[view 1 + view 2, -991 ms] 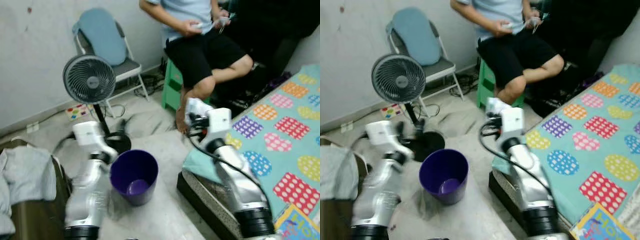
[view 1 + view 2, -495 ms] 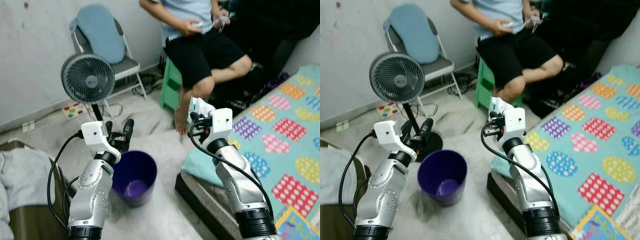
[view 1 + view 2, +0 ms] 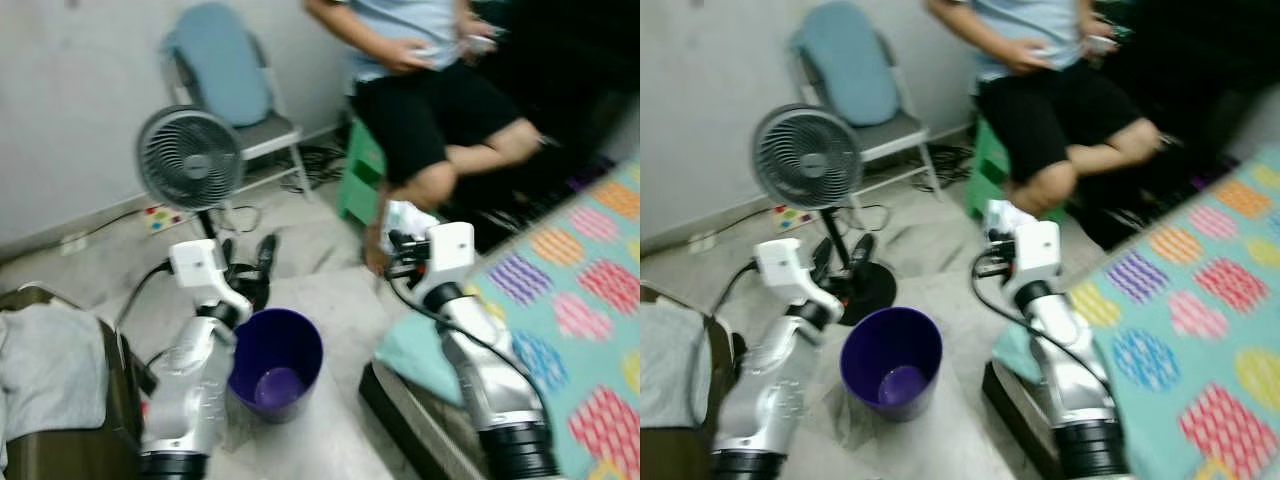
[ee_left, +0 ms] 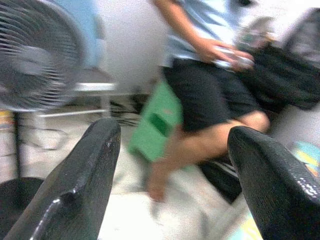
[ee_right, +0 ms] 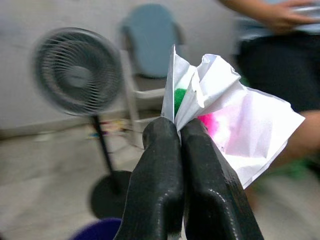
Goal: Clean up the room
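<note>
Camera had swung since 0.5 s back; both arms had moved too. Right tool (image 5: 179, 131) was clamped shut on crumpled paper (image 5: 227, 120), held up beside bed w/ dotted cover (image 3: 1200, 300). Left tool (image 3: 245, 262) was spread wide, empty, just above purple bin (image 3: 275, 362) on grey floor (image 3: 940, 440). Fan (image 3: 190, 158), chair (image 3: 855, 85) & seated person (image 3: 1050, 90) sat beyond tools.
</note>
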Controlling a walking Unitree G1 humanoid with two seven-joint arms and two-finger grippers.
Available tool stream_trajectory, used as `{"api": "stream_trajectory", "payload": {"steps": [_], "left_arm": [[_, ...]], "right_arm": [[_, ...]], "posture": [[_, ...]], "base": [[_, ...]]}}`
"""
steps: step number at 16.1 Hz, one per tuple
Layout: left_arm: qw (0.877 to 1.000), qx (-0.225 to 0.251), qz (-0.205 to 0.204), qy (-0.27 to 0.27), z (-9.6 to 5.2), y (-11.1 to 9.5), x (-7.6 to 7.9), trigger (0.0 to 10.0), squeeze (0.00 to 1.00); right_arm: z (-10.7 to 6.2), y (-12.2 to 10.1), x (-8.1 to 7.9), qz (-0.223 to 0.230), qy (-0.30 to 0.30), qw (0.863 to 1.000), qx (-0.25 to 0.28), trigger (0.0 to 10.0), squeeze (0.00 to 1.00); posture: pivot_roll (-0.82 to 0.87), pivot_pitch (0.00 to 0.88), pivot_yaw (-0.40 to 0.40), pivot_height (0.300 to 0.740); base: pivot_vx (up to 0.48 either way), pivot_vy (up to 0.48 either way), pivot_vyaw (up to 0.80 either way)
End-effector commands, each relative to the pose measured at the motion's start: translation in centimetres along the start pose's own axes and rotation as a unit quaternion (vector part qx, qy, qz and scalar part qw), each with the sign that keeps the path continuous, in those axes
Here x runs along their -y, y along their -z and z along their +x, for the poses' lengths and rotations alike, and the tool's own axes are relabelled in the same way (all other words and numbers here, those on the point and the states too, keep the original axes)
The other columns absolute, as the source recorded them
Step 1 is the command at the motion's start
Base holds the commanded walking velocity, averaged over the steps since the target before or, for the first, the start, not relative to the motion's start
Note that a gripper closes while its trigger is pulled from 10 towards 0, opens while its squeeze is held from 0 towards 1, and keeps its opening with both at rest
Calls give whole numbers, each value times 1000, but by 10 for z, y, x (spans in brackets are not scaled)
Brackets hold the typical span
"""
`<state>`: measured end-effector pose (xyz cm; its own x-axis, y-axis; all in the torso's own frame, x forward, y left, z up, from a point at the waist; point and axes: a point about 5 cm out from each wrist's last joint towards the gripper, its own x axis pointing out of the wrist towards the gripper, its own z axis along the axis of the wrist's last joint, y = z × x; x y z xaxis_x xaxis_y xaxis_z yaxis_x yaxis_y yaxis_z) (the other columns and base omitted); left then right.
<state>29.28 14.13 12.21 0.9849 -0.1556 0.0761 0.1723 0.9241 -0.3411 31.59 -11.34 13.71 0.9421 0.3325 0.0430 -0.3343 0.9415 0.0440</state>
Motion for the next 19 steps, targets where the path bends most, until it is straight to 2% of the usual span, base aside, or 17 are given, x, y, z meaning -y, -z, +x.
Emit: {"api": "stream_trajectory", "payload": {"steps": [1,5,9,13,19], "left_arm": [[1000,1,3,-1,0,-2,-1,10000,0],[1000,0,2,-2,0,-1,-1,10000,0],[1000,-4,2,-19,0,0,-4,10000,0],[999,-5,-14,-35,1,1,-5,10000,0],[999,-9,-14,-40,1,1,-6,10000,0]], "right_arm": [[1,-6,-4,-4,-10,1000,12,10000,0],[0,-6,-4,-4,-12,1000,12,10000,0],[1,-6,-6,-3,-14,1000,13,10000,0],[1,-6,-7,-4,-18,1000,15,10000,0],[1,-6,-7,-5,-20,1000,14,10000,0]], "posture": [[2,11,28,740],[1,12,26,740],[2,14,26,740],[2,14,26,740],[0,13,25,740]], "base": [[296,0,406],[206,0,0],[0,0,667],[0,0,216],[0,0,800]]}}
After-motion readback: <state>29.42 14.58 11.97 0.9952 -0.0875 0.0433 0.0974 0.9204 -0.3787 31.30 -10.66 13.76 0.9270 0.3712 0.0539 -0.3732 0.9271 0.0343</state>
